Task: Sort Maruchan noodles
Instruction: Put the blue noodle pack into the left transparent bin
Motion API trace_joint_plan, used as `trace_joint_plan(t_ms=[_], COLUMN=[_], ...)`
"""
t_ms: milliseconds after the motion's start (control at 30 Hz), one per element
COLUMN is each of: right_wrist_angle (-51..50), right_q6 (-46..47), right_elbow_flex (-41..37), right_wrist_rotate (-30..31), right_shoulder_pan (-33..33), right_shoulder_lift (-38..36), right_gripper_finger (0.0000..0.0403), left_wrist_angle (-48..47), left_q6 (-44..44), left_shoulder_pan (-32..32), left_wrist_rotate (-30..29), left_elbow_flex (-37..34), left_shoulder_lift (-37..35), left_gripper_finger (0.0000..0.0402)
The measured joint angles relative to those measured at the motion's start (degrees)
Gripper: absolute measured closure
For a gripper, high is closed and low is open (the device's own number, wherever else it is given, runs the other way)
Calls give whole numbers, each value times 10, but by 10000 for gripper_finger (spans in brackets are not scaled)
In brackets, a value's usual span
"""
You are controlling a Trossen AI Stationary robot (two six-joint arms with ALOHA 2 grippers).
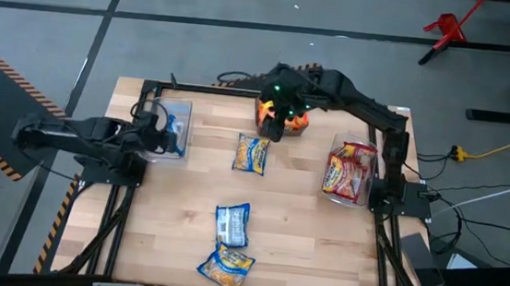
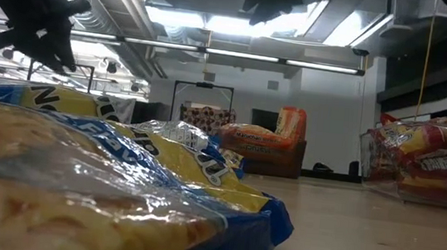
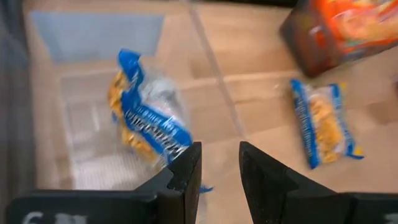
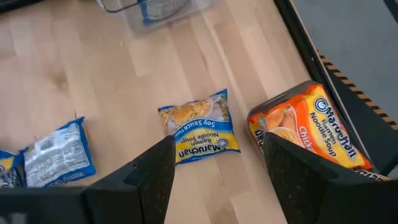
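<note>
The left gripper [image 3: 219,171] hangs over the clear bin [image 1: 175,129] with its fingers a little apart and nothing between them; just below and ahead of it a blue-and-yellow packet [image 3: 144,121] lies in this bin. The right gripper [image 4: 214,165] is partly open and empty above the table [image 1: 320,251]. Ahead of its fingers lies another blue-and-yellow packet [image 4: 199,127], and beside it the orange packets [image 4: 314,134].

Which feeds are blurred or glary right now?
Left wrist view: motion-smeared, the blue-and-yellow noodle packet in the clear plastic bin looks soft. Low view: a near blue-and-yellow packet fills the foreground out of focus, ceiling lights glare. Right wrist view: sharp, print readable on the orange packet.
</note>
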Motion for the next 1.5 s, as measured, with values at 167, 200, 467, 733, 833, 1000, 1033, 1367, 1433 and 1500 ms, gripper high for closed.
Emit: trace_joint_plan(t_ms=[167,200,467,733,833,1000,1033,1367,1433,1500], right_wrist_angle=[-4,-3,-58,-95,-99,-99,-100,-104,-104,-104], right_q6=[0,0,4,31,31,38,40,41,38,30], right_elbow_flex=[0,0,0,0,0,0,0,0,0,0], right_wrist_rotate=[9,10,74,99,104,113,113,127,134,134], right_shoulder_pan=[23,27,54,73,78,84,84,84,84,84], right_shoulder_lift=[0,0,0,0,0,0,0,0,0,0], right_gripper_finger=[174,174,174,174,174,174,174,174,174,174], left_wrist_angle=[-3,-3,40,96,120,193,191,181,181,175], left_q6=[6,15,103,196,197,211,215,256,256,256], left_shoulder_pan=[70,83,173,266,295,318,322,333,333,333], left_wrist_rotate=[76,90,173,225,233,232,230,235,236,237], left_elbow_flex=[0,0,0,0,0,2,4,9,10,18], left_shoulder_lift=[37,47,134,216,223,221,221,221,219,212], left_gripper_finger=[301,301,301,301,301,305,310,399,400,401])
